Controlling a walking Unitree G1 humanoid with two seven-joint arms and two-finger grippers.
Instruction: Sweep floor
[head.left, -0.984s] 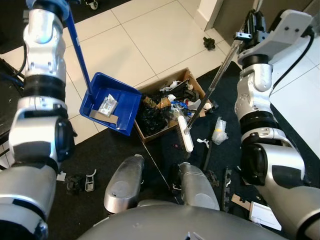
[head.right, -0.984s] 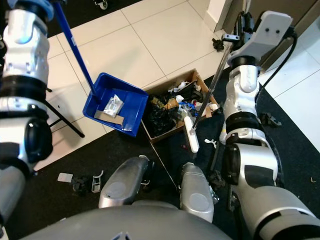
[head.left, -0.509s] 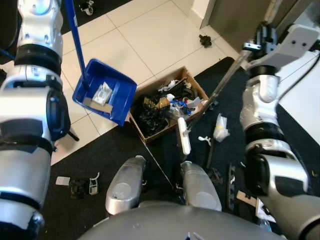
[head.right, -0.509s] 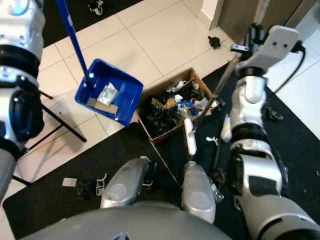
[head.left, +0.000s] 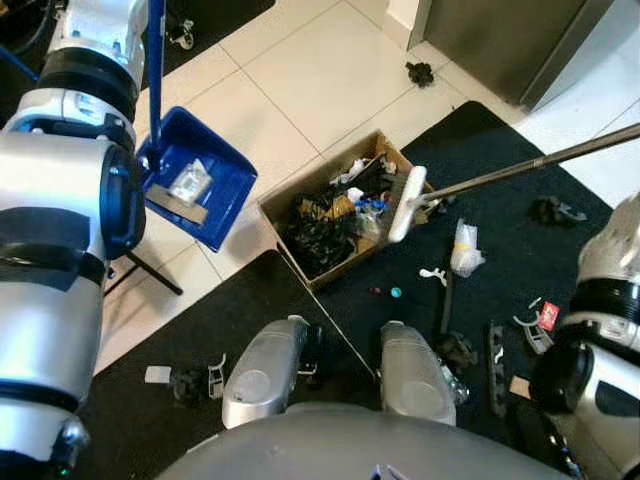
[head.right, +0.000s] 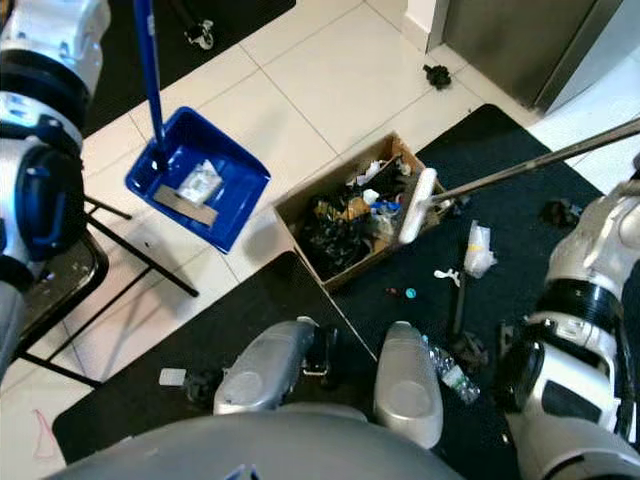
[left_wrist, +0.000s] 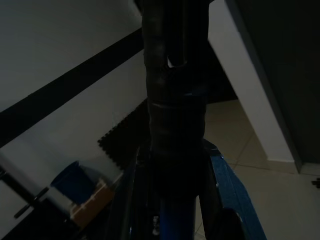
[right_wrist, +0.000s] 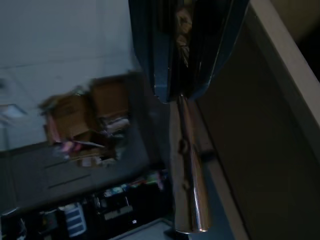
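At frame left, a blue dustpan (head.left: 190, 185) hangs over white tiles; the broom head (head.left: 405, 203) rests at the cardboard box (head.left: 340, 205) mid-frame. Both grippers' fingers clamp the handles.

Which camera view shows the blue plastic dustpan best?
The right eye view: the whole blue plastic dustpan and its long handle are unobstructed. In the left eye view the left arm hides its edge. The left wrist view is dark, showing blue parts.

Left tool (left_wrist: 175, 60) grips blue dustpan handle (left_wrist: 175, 165).
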